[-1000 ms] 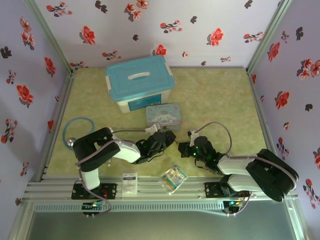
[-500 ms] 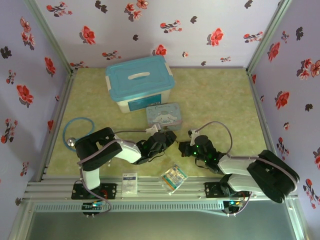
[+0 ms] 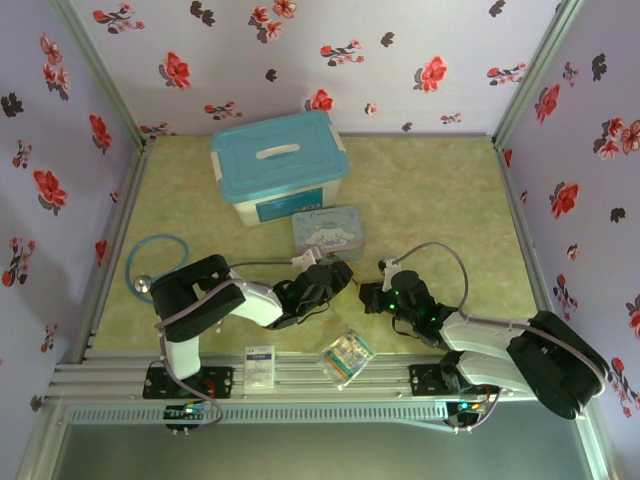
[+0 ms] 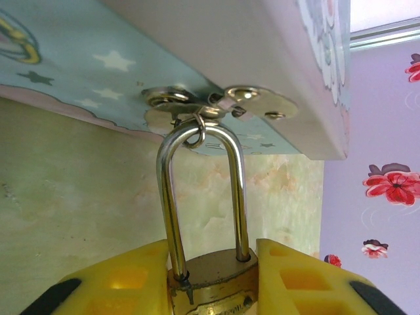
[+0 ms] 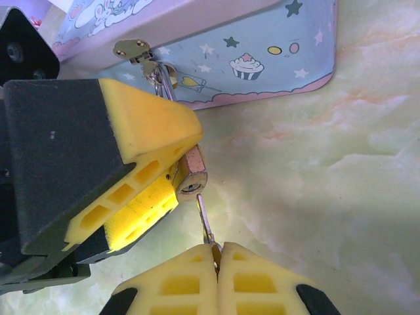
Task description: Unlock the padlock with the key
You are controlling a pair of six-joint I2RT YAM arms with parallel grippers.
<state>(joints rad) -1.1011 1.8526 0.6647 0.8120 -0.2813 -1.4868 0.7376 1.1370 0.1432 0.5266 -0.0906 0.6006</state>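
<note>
Top external view: a pale green marbled table top (image 3: 430,190) sits boxed in by lilac walls (image 3: 400,40) printed with red flowers, with a metal rail (image 3: 300,375) along the near edge. A blue-lidded box (image 3: 280,165) stands at the back, and a cartoon tin (image 3: 328,228) just before it. The padlock (image 4: 210,282) hangs by its shackle from the tin's clasp (image 4: 216,105), low over the table top. The left gripper (image 3: 338,278) has its yellow pads pressed against both sides of the brass body. The right gripper (image 5: 216,272) is pinched tight on the key (image 5: 205,220), whose tip meets the padlock's underside; how far in it sits I cannot tell.
</note>
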